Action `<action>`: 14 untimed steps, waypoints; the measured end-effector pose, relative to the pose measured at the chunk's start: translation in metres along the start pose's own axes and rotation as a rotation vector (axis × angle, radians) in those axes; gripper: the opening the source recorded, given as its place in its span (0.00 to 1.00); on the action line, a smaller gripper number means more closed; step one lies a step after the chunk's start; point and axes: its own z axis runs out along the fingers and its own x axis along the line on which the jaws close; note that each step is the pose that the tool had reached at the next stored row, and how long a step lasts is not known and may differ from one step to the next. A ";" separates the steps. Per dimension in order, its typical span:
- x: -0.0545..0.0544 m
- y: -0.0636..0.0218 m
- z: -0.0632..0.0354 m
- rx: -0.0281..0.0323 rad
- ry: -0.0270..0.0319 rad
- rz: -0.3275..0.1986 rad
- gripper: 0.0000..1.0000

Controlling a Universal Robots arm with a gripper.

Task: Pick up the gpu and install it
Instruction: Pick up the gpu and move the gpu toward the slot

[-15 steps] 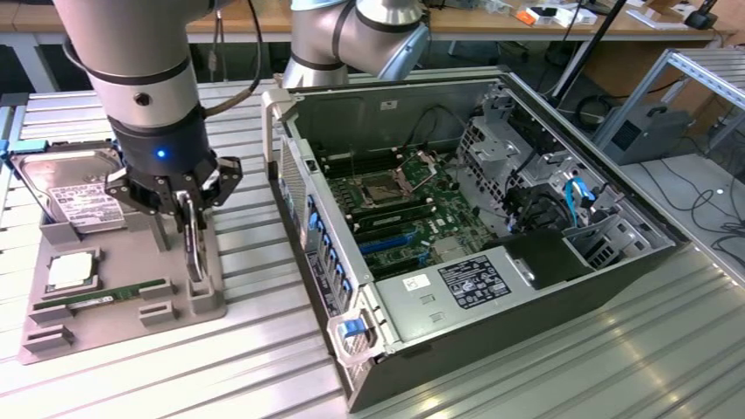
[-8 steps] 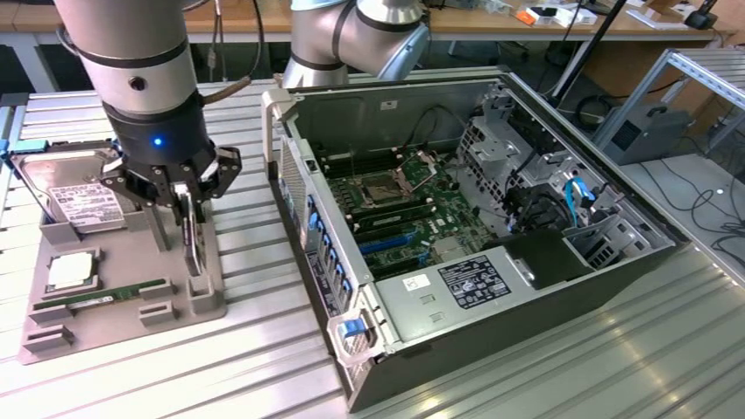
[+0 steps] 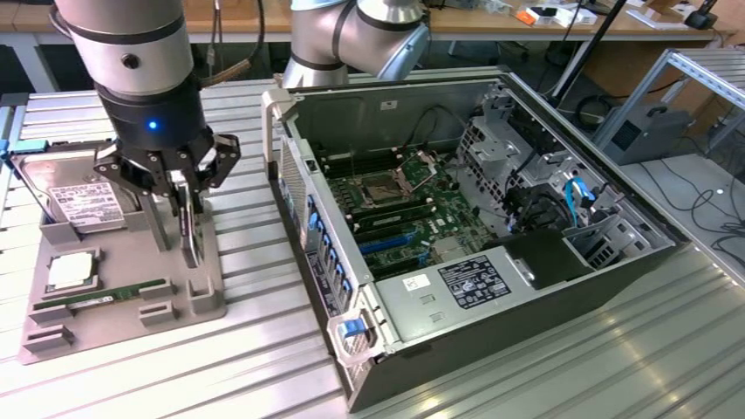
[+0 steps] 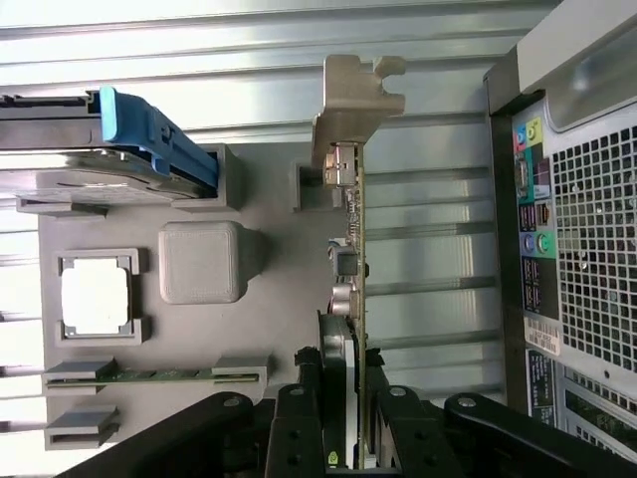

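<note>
Gripping the gpu (image 3: 192,234) (image 4: 350,249): gripper (image 3: 183,208) (image 4: 343,370) has one finger clamped on each face of the card. Card stands on edge, hanging straight down from the fingers. In the wrist view the silver end bracket (image 4: 354,100) is at the end far from the fingers, just beside a small slotted holder on the gray tray (image 3: 174,305) (image 4: 284,319). Cannot tell whether the card's lower edge touches the tray or is clear of it.

On the same tray: hard drive (image 3: 82,199) (image 4: 90,179) with blue handle, CPU (image 3: 72,269) (image 4: 97,301) in a square pocket, RAM stick (image 3: 99,298) (image 4: 159,375) in a narrow slot.

Computer case (image 3: 582,288) (image 4: 587,249) lies on its side on the slatted metal table (image 3: 256,358) at the exterior view's right of the tray, near it, motherboard (image 3: 407,209) exposed. Gpu is outside the case.
</note>
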 end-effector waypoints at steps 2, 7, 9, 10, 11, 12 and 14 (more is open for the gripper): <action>0.000 0.0002 -0.0040 0.0000 0.0000 0.000 0.27; -0.001 0.0007 -0.0161 0.0000 0.0000 0.000 0.27; -0.001 0.0010 -0.0212 0.0000 -0.0001 0.000 0.27; -0.001 0.0011 -0.0237 0.0000 0.0000 0.000 0.27; -0.001 0.0012 -0.0251 0.0001 0.0001 0.000 0.27; -0.001 0.0012 -0.0258 0.0000 0.0000 0.000 0.27; -0.001 0.0014 -0.0294 0.0000 0.0000 0.000 0.27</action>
